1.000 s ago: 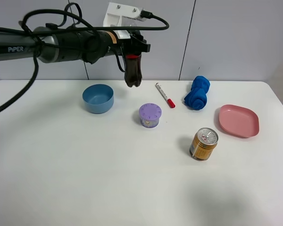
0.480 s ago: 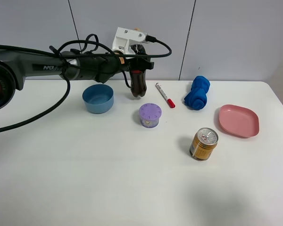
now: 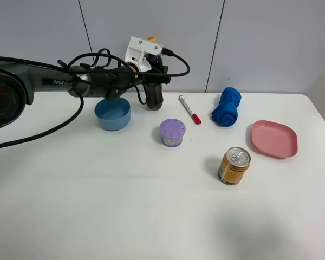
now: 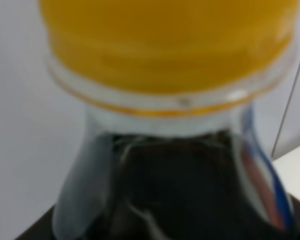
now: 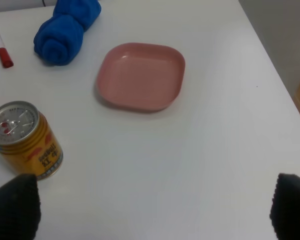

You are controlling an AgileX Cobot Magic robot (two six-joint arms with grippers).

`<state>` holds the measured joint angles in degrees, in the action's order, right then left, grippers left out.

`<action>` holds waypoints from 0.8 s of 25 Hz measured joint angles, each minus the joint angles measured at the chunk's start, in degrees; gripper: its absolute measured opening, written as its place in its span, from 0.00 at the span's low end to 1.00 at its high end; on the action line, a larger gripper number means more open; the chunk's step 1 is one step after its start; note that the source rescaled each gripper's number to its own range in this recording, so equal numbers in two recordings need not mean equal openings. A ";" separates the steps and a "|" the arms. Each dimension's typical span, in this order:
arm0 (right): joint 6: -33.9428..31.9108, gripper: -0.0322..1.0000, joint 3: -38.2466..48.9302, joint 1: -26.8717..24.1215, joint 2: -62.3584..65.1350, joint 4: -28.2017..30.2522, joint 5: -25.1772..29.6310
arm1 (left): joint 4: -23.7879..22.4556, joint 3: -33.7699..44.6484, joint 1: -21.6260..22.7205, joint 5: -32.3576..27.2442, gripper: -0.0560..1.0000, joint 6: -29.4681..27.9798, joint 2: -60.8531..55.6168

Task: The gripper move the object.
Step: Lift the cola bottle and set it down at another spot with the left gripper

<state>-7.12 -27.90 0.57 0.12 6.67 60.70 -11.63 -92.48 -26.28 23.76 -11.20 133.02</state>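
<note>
Left tool [image 3: 155, 76] lowered, cola bottle [image 3: 153, 98] now lower, near blue bowl [image 3: 112, 114]

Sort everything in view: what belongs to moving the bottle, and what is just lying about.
In the job: left gripper, cola bottle.
Lying about: blue bowl, purple tub, marker, blue cloth, pink plate, gold can.

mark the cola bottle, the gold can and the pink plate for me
cola bottle [image 3: 154, 100], high exterior view, on its dark lower body.
gold can [image 3: 231, 172], high exterior view, on its side wall.
pink plate [image 3: 274, 138], high exterior view, on its bare middle.
</note>
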 joint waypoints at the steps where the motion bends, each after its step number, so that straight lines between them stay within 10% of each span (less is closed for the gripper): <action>1: 0.00 1.00 0.00 0.00 0.00 0.00 0.00 | 0.00 0.00 0.05 0.00 0.06 0.00 0.23; 14: 0.00 1.00 0.00 0.00 0.00 0.00 0.00 | -1.56 0.00 0.05 -0.05 0.09 -1.72 0.27; 17: 0.00 1.00 0.00 0.00 0.00 0.00 0.00 | -1.56 -0.63 0.05 1.60 0.69 -5.91 0.27; 20: 0.00 1.00 0.00 0.00 0.00 0.00 0.00 | -1.80 -0.77 0.05 1.95 0.94 -9.17 0.22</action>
<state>-7.12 -27.90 0.57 0.12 6.67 60.70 -13.43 -93.25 -26.23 25.71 -20.37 133.23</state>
